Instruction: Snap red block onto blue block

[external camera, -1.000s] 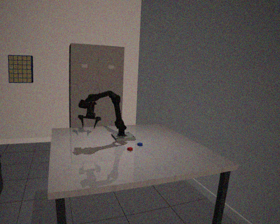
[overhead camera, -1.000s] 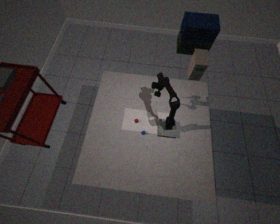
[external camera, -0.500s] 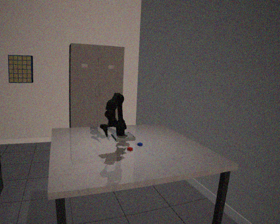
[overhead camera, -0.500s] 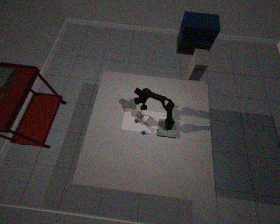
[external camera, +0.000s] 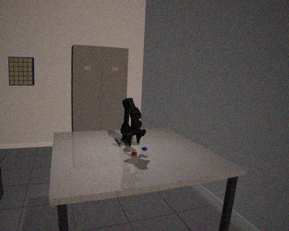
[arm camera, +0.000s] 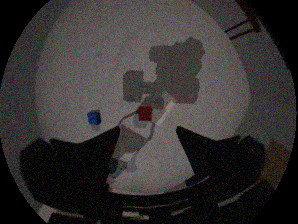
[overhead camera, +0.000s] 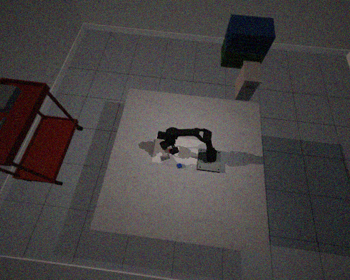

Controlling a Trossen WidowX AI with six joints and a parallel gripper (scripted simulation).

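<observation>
Your gripper is wide and holds nothing; in the wrist view, your red block sits near frame centre, the blue block left of it

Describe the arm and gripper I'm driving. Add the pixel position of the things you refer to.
The arm (overhead camera: 194, 132) (external camera: 127, 114) is black, with chunky joints, an open slot in one link and a light grey base plate (overhead camera: 208, 169). The gripper (overhead camera: 168, 148) (external camera: 133, 143) (arm camera: 148, 129) has two black tapering fingers. No cable or marking is discernible.
</observation>
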